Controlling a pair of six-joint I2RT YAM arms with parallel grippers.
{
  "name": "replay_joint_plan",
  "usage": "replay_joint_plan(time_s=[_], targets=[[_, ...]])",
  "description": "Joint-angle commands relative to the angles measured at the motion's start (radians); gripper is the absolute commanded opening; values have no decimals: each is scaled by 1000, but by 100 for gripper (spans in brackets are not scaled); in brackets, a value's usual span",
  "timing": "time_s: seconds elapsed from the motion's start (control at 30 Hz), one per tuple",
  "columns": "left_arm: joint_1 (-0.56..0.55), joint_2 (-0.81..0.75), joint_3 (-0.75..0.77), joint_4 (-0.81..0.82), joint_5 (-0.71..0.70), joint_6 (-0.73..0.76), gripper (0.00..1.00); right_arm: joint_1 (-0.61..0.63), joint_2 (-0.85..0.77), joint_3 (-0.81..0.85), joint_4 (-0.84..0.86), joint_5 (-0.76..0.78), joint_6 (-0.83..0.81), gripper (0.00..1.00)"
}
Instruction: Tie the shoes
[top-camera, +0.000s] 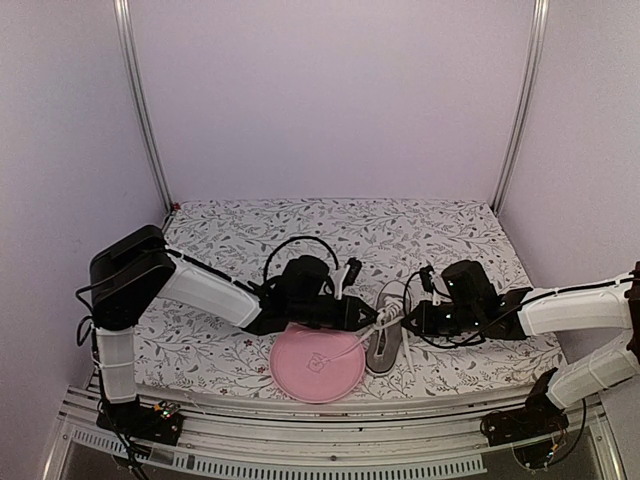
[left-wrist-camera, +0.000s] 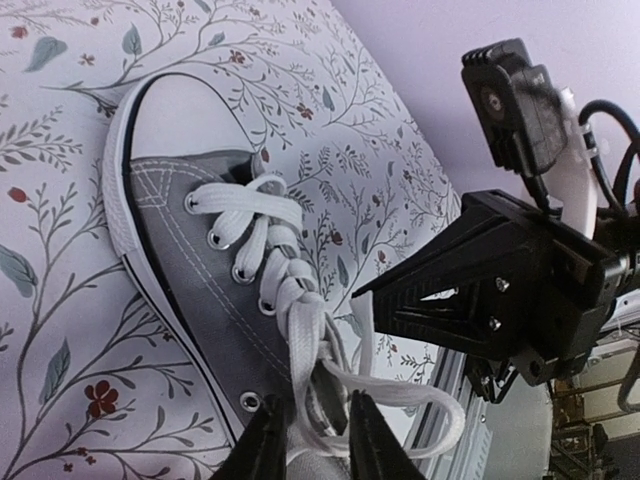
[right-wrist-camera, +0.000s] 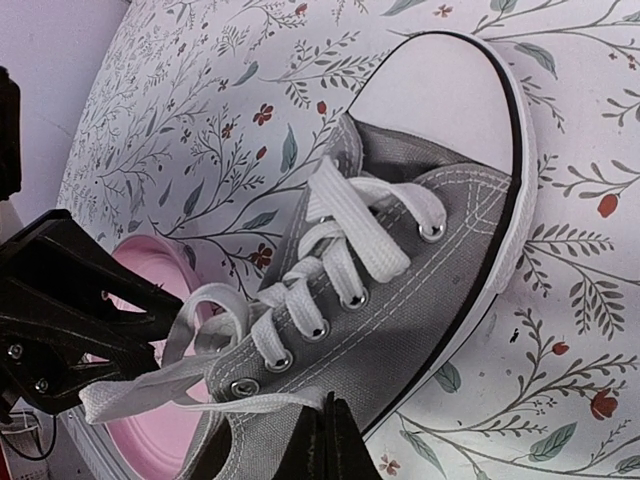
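**Two hands hovering at the grey sneaker's laces**

One grey canvas sneaker (top-camera: 384, 350) is sitting upright on the floral-print table (top-camera: 250, 230), just beside the right edge of the pink plate (top-camera: 318, 368). Both arms are reaching in low from either side and facing each other over its laces.

The white laces (left-wrist-camera: 300, 310) are running crossed through the eyelets, and their free ends are lying loose, one across the pink plate and the other on the table to the right of the shoe.

My left hand (left-wrist-camera: 312, 445) is straddling one lace strand. Its fingers (left-wrist-camera: 265, 450) are standing slightly apart with the strand between them, and I cannot tell whether they are actually pinching it.

My right hand (right-wrist-camera: 325, 430) is showing its jaws fully closed. A flat lace strand is running right up to its tips, though I am not seeing clearly whether it is caught between them.
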Motion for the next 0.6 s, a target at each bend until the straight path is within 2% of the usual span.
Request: replay_joint_plan(time_s=[0.0,0.23,0.37,0.57], targets=[[-5,27,-7,52,37,-13,18,-5,4,2,10,11,-13,2],[-7,53,14,56,58,-25,12,-4,-3,3,3,15,-12,2],[-9,66,17,72,68,-36,0,-5,-13,6,0,17,-18,2],[12,47,15,75,13,-5,0,-5,-7,56,-45,65,-45,2]])
